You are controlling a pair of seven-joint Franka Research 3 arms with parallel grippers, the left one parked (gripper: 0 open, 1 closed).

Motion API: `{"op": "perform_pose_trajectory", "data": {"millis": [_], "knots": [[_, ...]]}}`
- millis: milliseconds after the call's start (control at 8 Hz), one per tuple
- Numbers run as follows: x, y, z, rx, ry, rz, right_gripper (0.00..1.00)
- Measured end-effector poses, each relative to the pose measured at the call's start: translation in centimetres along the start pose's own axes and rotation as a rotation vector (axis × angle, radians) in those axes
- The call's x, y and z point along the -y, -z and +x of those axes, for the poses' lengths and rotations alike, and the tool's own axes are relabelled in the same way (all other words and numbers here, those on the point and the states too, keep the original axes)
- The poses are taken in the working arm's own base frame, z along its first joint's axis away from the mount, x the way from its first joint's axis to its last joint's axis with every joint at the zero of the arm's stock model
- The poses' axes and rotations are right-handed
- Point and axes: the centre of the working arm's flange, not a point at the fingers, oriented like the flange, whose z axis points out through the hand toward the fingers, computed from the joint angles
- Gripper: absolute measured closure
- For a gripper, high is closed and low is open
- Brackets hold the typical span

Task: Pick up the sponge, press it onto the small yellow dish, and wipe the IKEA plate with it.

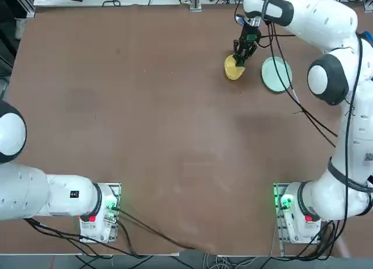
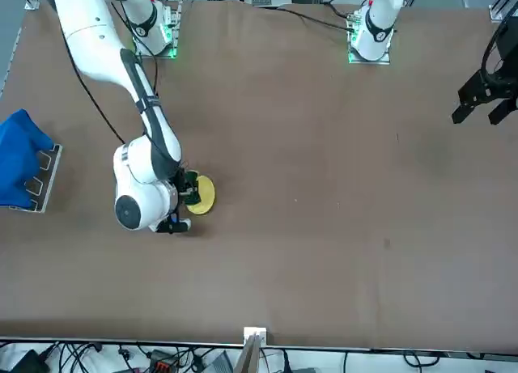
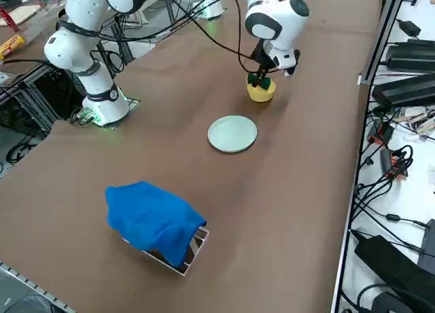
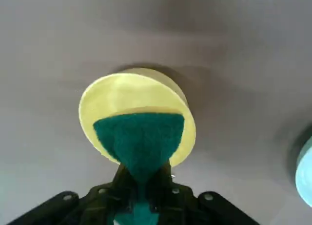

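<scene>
1. The right gripper is clamped on the sponge. The wrist view shows the dark green face pinched narrow between the jaws and fanning out wide beyond them.
2. The right gripper stands over the small yellow dish at the far side of the table, in the right half of the overhead view.
3. In the wrist view the wide end of the sponge lies across the small yellow dish and covers much of its inside. Actual contact with the dish surface cannot be confirmed.
4. In the right side view the sponge appears as a green patch at the top of the small yellow dish, directly under the gripper.
5. The IKEA plate lies flat on the table just beside the small yellow dish, apart from it, on the robot's right of it. Nothing rests on the plate.
6. In the front view the gripper sits at the edge of the small yellow dish.
7. A blue cloth is draped over a small rack near the table's right-hand edge, well apart from both dishes.
</scene>
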Motion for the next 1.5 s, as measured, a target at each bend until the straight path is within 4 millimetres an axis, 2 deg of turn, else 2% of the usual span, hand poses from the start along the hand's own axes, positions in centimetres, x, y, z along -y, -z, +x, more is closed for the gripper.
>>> {"op": "perform_pose_trajectory", "data": {"millis": [500,1000,1500], "knots": [[1.5,-2.1,0.3,0.017,0.019,-0.011,0.85],[0.6,-2.7,1.0,0.009,0.004,-0.016,0.85],[1.0,-4.0,1.6,-0.002,0.007,-0.016,0.85]]}}
